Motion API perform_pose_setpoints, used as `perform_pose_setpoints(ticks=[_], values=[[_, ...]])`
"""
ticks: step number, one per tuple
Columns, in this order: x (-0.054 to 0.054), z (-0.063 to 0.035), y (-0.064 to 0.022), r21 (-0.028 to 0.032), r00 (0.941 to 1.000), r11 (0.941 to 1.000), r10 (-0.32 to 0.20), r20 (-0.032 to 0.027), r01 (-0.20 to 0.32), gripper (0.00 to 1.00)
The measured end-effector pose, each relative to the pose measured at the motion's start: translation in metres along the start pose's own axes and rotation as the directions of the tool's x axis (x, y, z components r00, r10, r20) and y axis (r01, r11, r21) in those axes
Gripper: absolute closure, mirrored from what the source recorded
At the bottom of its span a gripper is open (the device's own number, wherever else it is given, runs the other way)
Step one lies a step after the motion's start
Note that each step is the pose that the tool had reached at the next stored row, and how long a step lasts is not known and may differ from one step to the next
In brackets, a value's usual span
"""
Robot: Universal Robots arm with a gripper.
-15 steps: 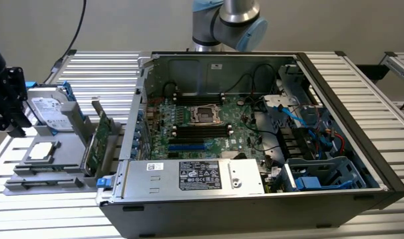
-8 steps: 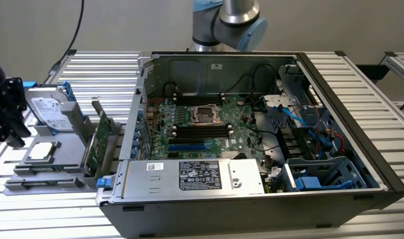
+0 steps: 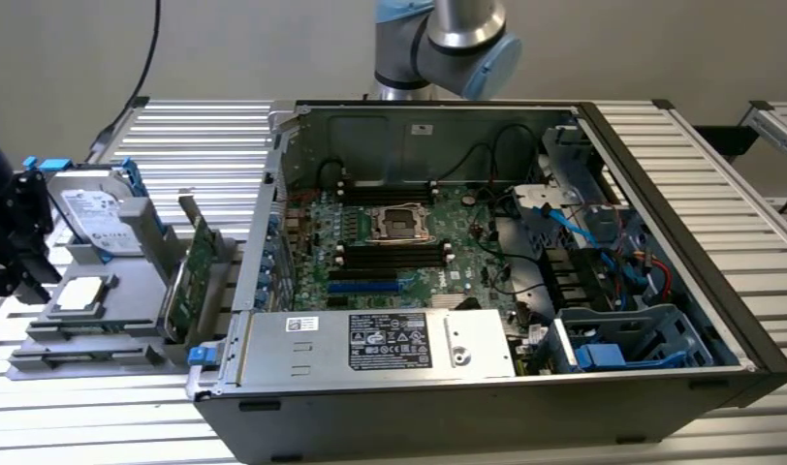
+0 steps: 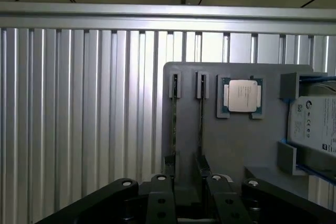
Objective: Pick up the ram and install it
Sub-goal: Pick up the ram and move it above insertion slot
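End effector (image 4: 186,171) released: fingers apart, nothing held, hanging over the grey holder (image 4: 231,145) on the counter (image 4: 79,119). The ram (image 4: 201,124) is taken to be the thin board stood on edge in the slot beside the CPU (image 4: 241,95), top edge offered for a pinch from above. A second board (image 4: 175,124) is slotted just beside it, which crowds access. Hard drive (image 4: 315,124) lies further off. Computer case (image 3: 355,136) is open and its memory slots (image 3: 393,254) appear unfilled.

Computer case (image 3: 471,426) beside grey tray (image 4: 231,145); hard drive (image 3: 94,215), processor (image 3: 80,295) on it.
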State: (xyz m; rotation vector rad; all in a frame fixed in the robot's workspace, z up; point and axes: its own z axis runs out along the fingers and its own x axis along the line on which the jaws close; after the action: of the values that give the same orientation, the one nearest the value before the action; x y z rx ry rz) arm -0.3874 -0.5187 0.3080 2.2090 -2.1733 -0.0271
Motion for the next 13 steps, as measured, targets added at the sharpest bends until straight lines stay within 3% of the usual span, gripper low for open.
perform_pose_setpoints(ticks=[13], values=[[0.004, 0.0236, 0.0017, 0.0000, 0.9999, 0.9999, -0.014, -0.0007, 0.014, 0.70]])
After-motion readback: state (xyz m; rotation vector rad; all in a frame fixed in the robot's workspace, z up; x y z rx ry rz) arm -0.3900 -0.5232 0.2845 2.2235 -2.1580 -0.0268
